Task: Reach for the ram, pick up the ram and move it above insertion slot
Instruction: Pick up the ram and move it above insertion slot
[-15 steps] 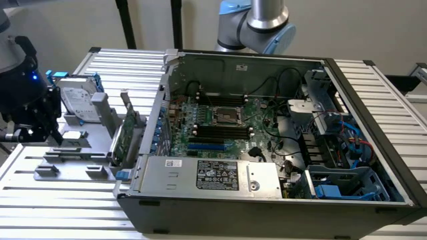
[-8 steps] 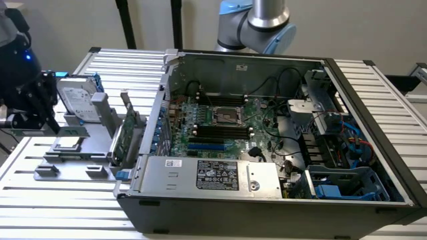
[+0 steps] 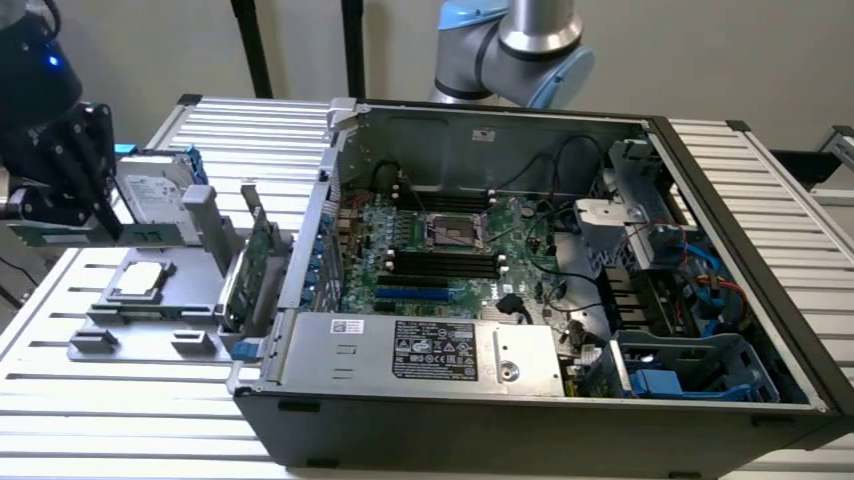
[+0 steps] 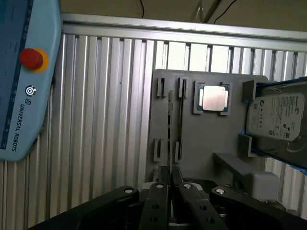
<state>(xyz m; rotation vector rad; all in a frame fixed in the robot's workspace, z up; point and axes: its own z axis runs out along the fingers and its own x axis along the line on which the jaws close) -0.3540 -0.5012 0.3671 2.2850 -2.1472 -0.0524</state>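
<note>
Hand (image 4: 171, 176) fingers nearly together, clamped on ram (image 3: 51, 236), near grey tray (image 4: 206, 143)

You get hard overhead glare off the slatted table (image 3: 80, 400), while the open case's (image 3: 481, 135) interior sits dimmer.

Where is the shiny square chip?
The chip lies flat on the gray tray at the exterior view's left, beside the open computer case, next to the hard drive.

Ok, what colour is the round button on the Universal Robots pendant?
The button is red, with a yellow-orange surround; best in the wrist view.
</note>
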